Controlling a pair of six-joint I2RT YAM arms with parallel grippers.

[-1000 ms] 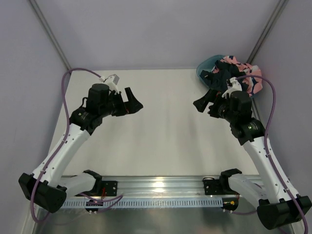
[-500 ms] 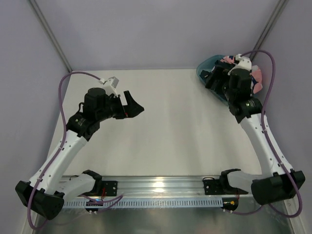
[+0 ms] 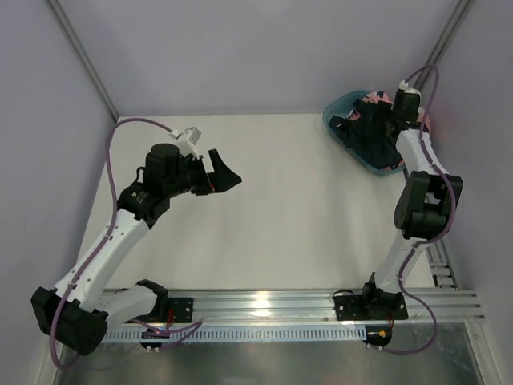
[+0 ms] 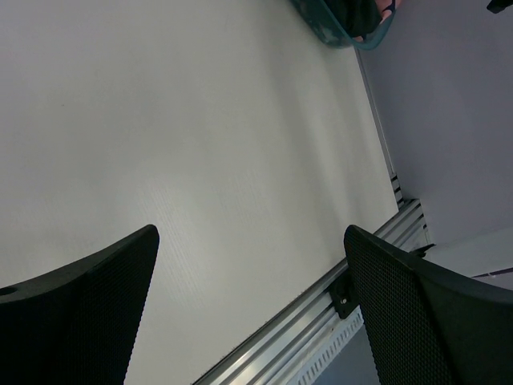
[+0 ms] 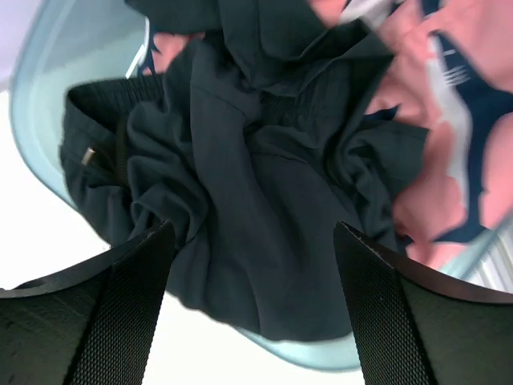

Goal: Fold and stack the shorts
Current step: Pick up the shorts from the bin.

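Now right jaws gape over dark shorts (image 5: pixel 264 208) in tub (image 5: pixel 48 88), gripping nothing; left jaws wide, empty.

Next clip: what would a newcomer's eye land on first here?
The translucent teal tub at the far right corner of the table, heaped with crumpled dark navy shorts and salmon pink printed shorts. The right gripper hangs over that heap, jaws apart; the left gripper hovers open over the table at left.

White links (image 3: pixel 119 238), black joints (image 3: pixel 163 164), purple cables (image 3: pixel 107 156), dimpled black end effector fingers (image 4: pixel 84 313).
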